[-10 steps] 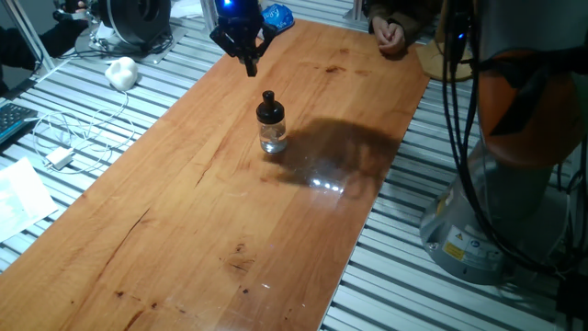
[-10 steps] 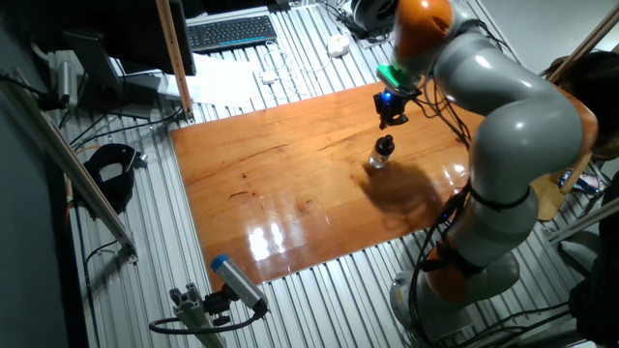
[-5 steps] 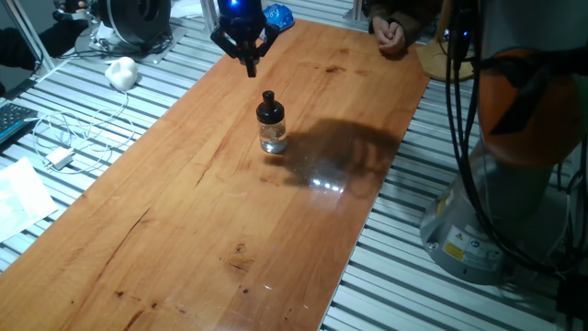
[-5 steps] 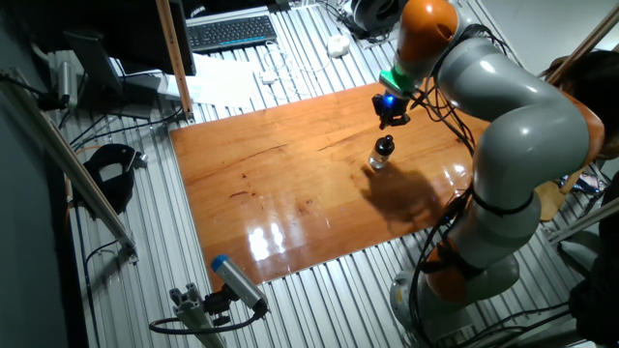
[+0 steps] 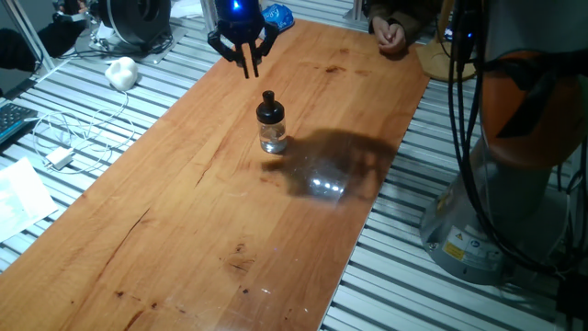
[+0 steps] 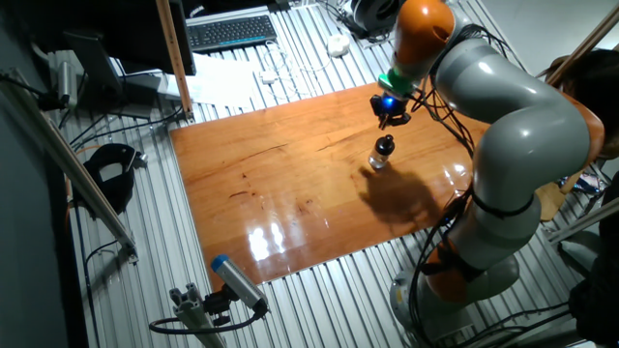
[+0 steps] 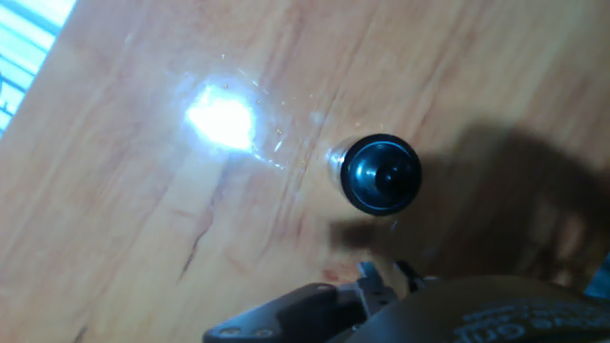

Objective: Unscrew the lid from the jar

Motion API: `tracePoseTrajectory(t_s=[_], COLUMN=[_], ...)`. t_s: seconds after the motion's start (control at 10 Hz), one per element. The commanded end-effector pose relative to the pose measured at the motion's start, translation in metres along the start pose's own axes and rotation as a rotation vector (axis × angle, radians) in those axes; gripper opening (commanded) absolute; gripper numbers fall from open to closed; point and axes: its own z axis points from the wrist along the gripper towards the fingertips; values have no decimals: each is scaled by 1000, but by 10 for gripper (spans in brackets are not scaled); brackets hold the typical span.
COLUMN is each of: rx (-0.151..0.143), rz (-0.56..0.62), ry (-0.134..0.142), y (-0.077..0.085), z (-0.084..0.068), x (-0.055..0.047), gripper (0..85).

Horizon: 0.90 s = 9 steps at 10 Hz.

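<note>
The jar [image 5: 272, 138] is small, clear glass, and stands upright near the middle of the wooden table [image 5: 184, 221]. The black lid [image 5: 267, 108] with its little knob sits on top of it. My gripper [image 5: 247, 66] hangs in the air above and beyond the jar, apart from it, with its fingers slightly apart and nothing held. In the other fixed view the gripper [image 6: 394, 120] is just above the lid [image 6: 385, 145]. The hand view looks straight down on the lid [image 7: 382, 173], a sliver of the jar [image 7: 334, 162] showing beside it.
A person's hand [image 5: 390, 35] rests on the far table edge. A blue object [image 5: 277, 16] lies at the far end. A white lump [image 5: 120, 71] and cables [image 5: 69, 138] lie on the slatted surface to the left. A keyboard [image 6: 230, 32] lies beyond the table.
My gripper has turned and begun to open. The jar and lid have not moved.
</note>
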Motion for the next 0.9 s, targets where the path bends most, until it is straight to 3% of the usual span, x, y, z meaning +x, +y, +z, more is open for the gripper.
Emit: tracePoseTrajectory(t_s=[0.0, 0.1, 0.3, 0.8], rx=[5, 12, 17, 9], rz=[-42, -66, -104, -100], ry=[-20, -29, -21, -9], y=[2, 3, -2, -6], z=[0, -3, -4, -3], x=[-1, -6, -16, -15], gripper=[680, 850, 850, 850])
